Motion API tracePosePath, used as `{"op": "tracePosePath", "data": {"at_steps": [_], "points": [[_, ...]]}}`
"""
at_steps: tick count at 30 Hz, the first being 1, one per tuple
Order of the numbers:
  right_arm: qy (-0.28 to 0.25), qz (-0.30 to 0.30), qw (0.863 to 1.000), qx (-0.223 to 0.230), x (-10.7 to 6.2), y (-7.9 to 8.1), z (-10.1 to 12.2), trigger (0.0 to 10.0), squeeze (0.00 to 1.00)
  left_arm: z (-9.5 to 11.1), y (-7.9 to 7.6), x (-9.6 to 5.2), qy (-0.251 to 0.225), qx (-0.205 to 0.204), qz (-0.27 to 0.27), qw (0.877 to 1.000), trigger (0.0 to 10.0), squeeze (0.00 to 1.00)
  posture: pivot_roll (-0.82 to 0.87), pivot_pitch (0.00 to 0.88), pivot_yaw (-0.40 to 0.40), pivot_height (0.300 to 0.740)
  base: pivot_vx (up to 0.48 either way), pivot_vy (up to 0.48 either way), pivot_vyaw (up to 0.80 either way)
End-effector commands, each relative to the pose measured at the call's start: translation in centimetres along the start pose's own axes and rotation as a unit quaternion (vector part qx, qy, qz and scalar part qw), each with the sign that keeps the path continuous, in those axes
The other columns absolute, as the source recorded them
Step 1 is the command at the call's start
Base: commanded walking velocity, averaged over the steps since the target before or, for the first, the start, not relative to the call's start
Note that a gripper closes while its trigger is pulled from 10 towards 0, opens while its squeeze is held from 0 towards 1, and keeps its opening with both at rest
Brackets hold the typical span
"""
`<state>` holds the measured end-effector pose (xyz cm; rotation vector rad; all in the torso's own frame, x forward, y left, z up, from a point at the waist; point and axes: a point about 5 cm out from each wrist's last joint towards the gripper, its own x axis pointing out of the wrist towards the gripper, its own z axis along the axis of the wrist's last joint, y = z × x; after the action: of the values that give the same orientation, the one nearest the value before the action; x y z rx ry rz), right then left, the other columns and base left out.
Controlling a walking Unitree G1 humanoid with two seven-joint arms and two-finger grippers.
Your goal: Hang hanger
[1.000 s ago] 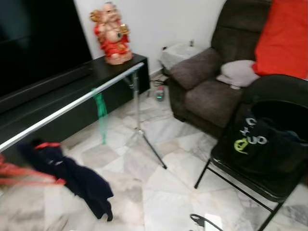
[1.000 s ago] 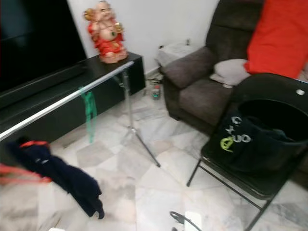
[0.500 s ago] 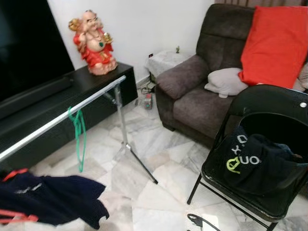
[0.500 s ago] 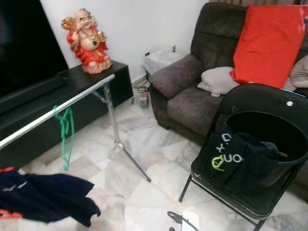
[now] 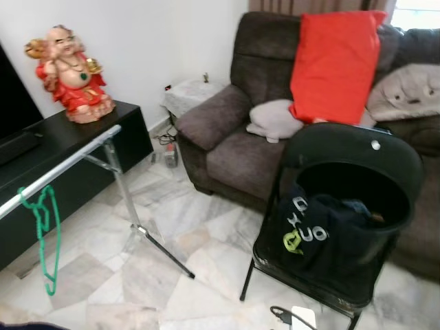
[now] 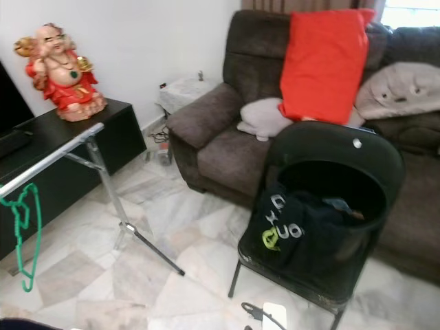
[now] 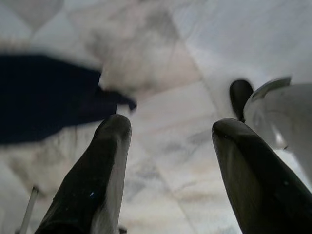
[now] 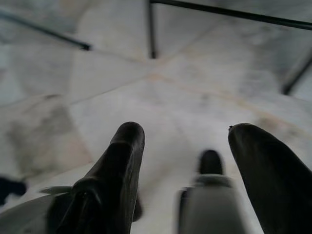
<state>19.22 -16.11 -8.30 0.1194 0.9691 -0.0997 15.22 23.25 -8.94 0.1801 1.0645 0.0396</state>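
**A:** A green hanger (image 5: pixel 42 234) was seen hooked on the silver rail (image 5: pixel 58 172) of a clothes stand, at the left, dangling freely above the marble floor (image 5: pixel 199 220).

**B:** And the grippers?

**A:** The left gripper (image 7: pixel 170 146) was pointed down at the floor, its black fingers (image 7: pixel 105 165) spread wide with nothing held between them. A dark navy garment (image 7: pixel 44 97) was seen hanging above the tiles beyond them.

**B:** The right one?

**A:** The right gripper (image 8: pixel 187 146) was likewise aimed at the floor, fingers (image 8: pixel 122 161) parted and empty, black chair legs (image 8: pixel 151 29) visible past them.

**B:** What else was noted?

**A:** A black folding chair (image 5: pixel 357 158) was stood at the right, a black basket (image 5: pixel 337 234) with dark clothing set on its seat. Behind it a brown sofa (image 5: pixel 227 137) was seen with a red cushion (image 5: pixel 333 62), and a red figurine (image 5: pixel 69 75) was placed on the black cabinet (image 5: pixel 89 148).
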Motion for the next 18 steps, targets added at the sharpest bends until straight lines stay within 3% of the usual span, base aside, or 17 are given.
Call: {"op": "tracePosePath", "data": {"at_steps": [1,18], "points": [[0.001,0.01,1.0,0.001,0.03,0.8,0.03,10.0,0.0,-0.5,0.49,-0.11,0.008,0.001,0.005,1.0,10.0,0.0,-0.05,0.005,0.114,0.74,0.0,0.0,-0.79],[0.001,0.011,1.0,-0.003,0.02,0.84,-0.01,10.0,0.0,0.02,-0.4,0.04,0.002,0.008,-0.004,1.0,10.0,0.0,-0.05,0.0,0.115,0.74,0.0,0.0,-0.79]]}}
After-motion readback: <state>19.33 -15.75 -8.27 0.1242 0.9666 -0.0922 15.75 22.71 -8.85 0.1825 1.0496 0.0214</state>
